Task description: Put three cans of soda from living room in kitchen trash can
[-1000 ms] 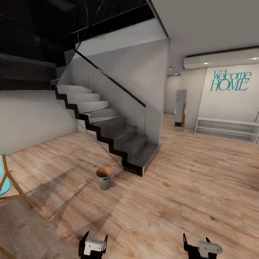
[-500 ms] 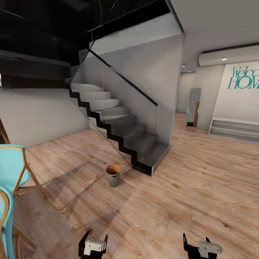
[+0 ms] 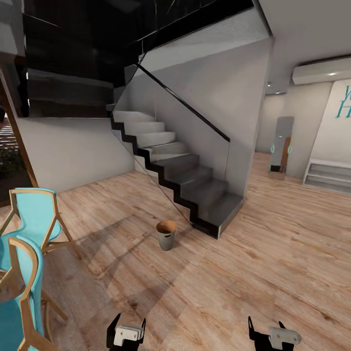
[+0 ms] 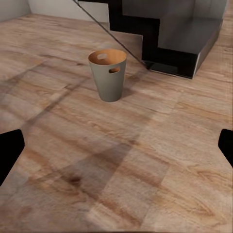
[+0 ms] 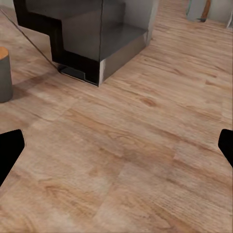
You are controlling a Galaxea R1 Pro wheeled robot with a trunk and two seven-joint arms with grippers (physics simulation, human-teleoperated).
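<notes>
Our left claw and right claw rode low at the front of the head view, both with fingers spread wide and nothing between them, which we judged suited travel rather than handling, since no soda cans were in sight at that moment. In each wrist view the dark fingertips sat far apart at the picture's edges with bare wood floor between. The trash can stood upright on the floor just beside the foot of the staircase, well apart from both claws and ahead of the left one. It looked like a small round bin tapering toward its base, pale grey outside, copper-brown inside, with a cut-out handle slot near the rim, and it appeared empty. Two turquoise chairs with wooden frames stood off to the left.
</notes>
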